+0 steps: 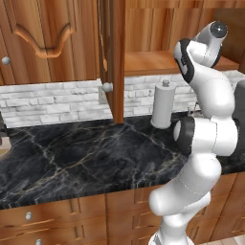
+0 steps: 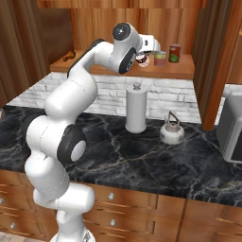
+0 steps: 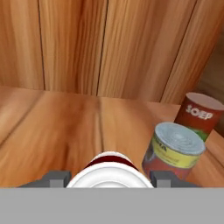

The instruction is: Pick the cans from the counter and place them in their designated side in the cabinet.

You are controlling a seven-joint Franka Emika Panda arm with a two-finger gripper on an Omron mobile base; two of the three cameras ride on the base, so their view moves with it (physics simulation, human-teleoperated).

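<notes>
The tool (image 3: 109,180) is reaching into the open cabinet (image 2: 142,28) and closing its two fingers on the red-and-white can (image 3: 109,170), one finger at each side of the can's white top. In the right base view the same can (image 2: 142,60) is sitting at the tool's tip just above the plank shelf (image 2: 108,71), near the shelf's middle; whether its base is already touching the wood cannot be told. Just beside it, toward the shelf's right end, the yellow-banded can (image 3: 175,151) is standing upright on the shelf, and the red soup can (image 3: 199,114) is standing behind that, nearer the cabinet's back wall. The surface (image 1: 72,153) below is carrying a paper-towel roll (image 2: 136,108) and a kettle (image 2: 171,132). Judging from this, one can is already placed and the second only needs setting down and releasing.
</notes>
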